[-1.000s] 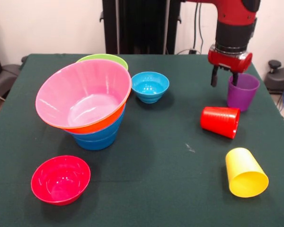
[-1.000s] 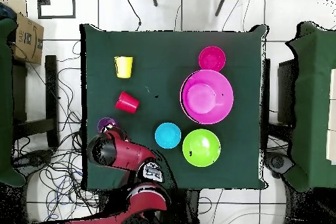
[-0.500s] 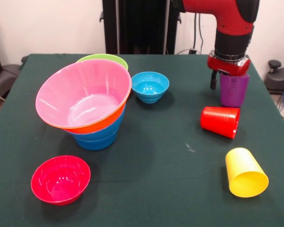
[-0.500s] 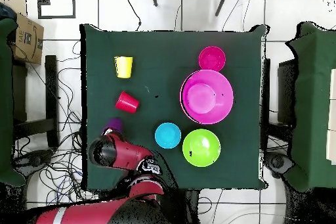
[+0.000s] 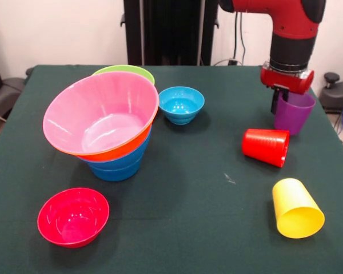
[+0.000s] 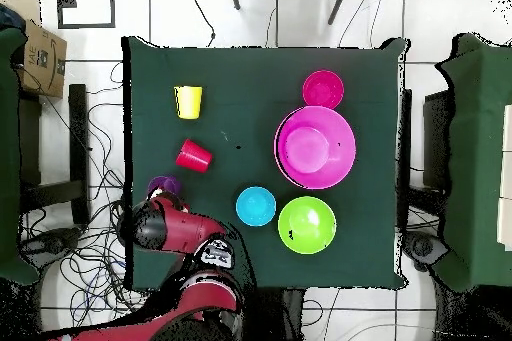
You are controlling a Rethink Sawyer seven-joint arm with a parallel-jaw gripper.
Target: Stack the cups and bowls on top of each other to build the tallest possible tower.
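Note:
My gripper (image 5: 281,103) is shut on the rim of the translucent purple cup (image 5: 294,113), which stands on the table's right side. One finger (image 5: 274,101) shows outside the cup's left wall. The red cup (image 5: 267,146) and the yellow cup (image 5: 296,208) lie on their sides in front of it. The tower stands at the left: the pink bowl (image 5: 100,111) on the orange bowl (image 5: 123,149) on blue bowls (image 5: 117,165). In the overhead view the arm (image 6: 160,225) covers the gripper, beside the purple cup (image 6: 165,185).
The green bowl (image 5: 126,71) stands behind the tower. The small light-blue bowl (image 5: 182,104) stands mid-table and the small red bowl (image 5: 73,217) near the front left. The table's right edge (image 5: 331,123) is close to the purple cup.
The gripper closed on the purple cup. Everything else stayed put.

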